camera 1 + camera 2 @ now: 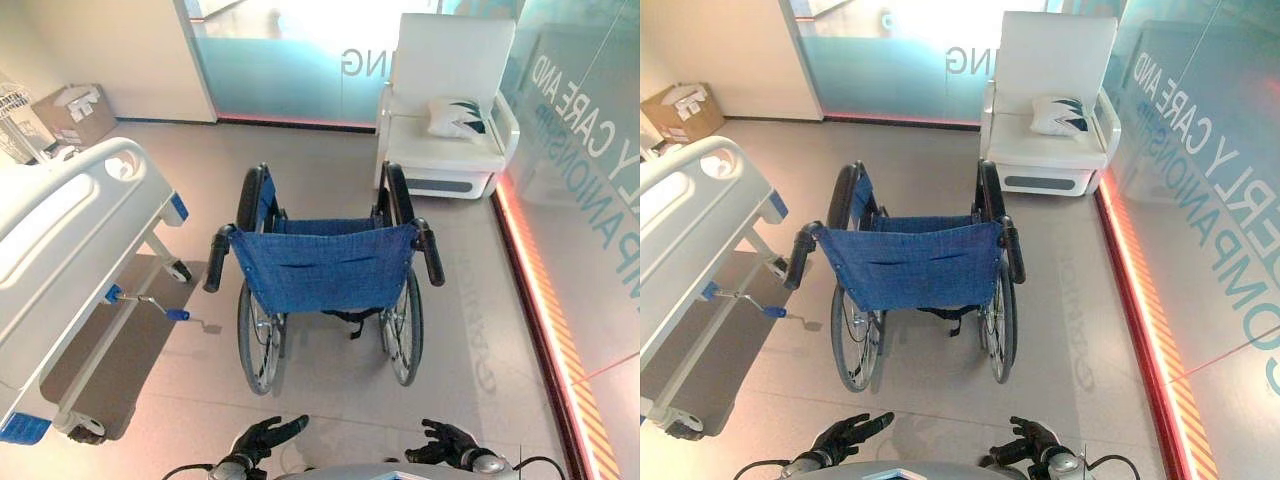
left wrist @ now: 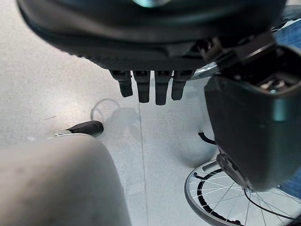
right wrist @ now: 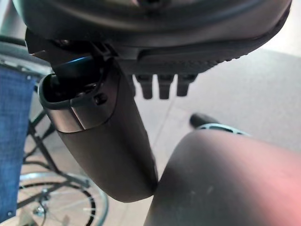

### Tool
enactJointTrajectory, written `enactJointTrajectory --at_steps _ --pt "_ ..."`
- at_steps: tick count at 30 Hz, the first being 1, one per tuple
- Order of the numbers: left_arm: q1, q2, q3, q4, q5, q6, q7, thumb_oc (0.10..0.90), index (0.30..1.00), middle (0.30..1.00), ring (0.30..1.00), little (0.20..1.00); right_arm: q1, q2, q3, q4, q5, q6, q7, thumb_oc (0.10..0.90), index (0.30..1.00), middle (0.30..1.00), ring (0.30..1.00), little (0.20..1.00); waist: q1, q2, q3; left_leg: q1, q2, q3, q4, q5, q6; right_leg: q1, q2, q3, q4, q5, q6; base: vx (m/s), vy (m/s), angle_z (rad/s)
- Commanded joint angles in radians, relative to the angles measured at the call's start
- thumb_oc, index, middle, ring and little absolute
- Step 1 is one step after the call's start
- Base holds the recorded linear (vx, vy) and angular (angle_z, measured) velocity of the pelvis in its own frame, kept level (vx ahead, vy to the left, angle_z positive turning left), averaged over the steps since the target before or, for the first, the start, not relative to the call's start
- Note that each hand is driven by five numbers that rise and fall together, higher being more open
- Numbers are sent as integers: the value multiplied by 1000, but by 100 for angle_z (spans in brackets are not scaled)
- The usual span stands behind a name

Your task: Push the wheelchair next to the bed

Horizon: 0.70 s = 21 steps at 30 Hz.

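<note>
The wheelchair (image 1: pixel 325 265) stands mid-floor with its blue cloth back towards me and its black push handles (image 1: pixel 217 258) sticking out at both sides. To its left the white bed (image 1: pixel 60 250) runs along the floor, a short gap away. My left hand (image 1: pixel 265 438) and right hand (image 1: pixel 445 440) hover low at the near edge, well behind the handles, touching nothing. Both are open with relaxed fingers. The left wrist view has a spoked wheel (image 2: pixel 221 197) past the fingers (image 2: pixel 148 87). In the right wrist view the blue cloth (image 3: pixel 11 141) lies beyond the thumb (image 3: pixel 103 141).
A white armchair (image 1: pixel 445 90) with a cushion (image 1: pixel 458 117) stands behind the wheelchair at the back right. A glass wall (image 1: pixel 590 170) with a lit orange floor strip (image 1: pixel 545 300) runs along the right. A cardboard box (image 1: pixel 75 113) sits at the back left.
</note>
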Motion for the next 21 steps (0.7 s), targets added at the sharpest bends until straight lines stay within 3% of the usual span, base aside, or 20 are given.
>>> enactJointTrajectory --at_steps 1,6,12,18,21 --pt "-74 -22 3 18 14 -32 -22 800 900 900 900 900 -18 -6 33 46 -35 -2 18 800 900 900 900 900 -1 -19 -12 -22 -57 44 21 -53 9 7 9 -4 74 -63 15 0 0 0" --pt "-72 -19 -7 14 -11 -44 -50 800 900 900 900 900 -21 -7 39 46 -36 0 21 800 900 900 900 900 -1 -17 -13 -18 -58 44 21 -56 11 8 11 -3 76 -65 14 3 0 1" --pt "-69 -19 21 19 -65 -1 -14 800 900 900 900 900 -19 -6 24 51 22 13 2 800 900 900 900 900 1 -15 -16 -11 -60 45 20 -58 12 15 11 -8 74 -67 13 0 0 0" --pt "-71 4 103 69 -93 86 40 800 900 900 900 900 -23 -27 -144 88 398 46 -19 800 900 900 900 900 -12 -12 -20 7 -58 57 15 -59 11 25 15 -2 71 -63 13 22 4 0" --pt "-76 28 138 86 -128 101 39 800 900 900 900 900 -28 -53 -238 93 518 61 -21 800 900 900 900 900 -21 -8 -24 15 -55 68 11 -60 9 29 18 3 68 -62 14 42 19 -7"
